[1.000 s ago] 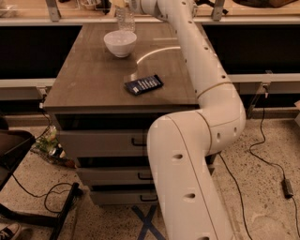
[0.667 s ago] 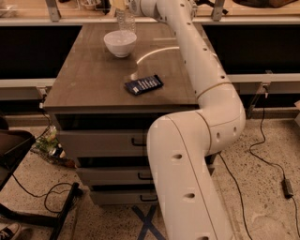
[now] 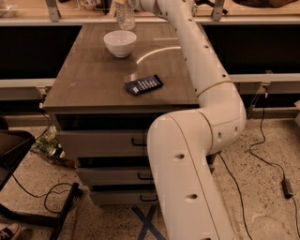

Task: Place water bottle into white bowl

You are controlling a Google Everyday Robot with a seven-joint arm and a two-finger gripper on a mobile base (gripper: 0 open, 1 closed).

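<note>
Gripper (image 3: 132, 3) cropped at frame top; can't tell grip state. Water bottle (image 3: 125, 15) just beside it, probably held, barely shifted since a second ago. White bowl (image 3: 120, 42) close below in view. I judge drop still pending.

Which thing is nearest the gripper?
The clear ribbed plastic water bottle, beside the gripper at the top edge; the white bowl and dark packet sit farther.
</note>
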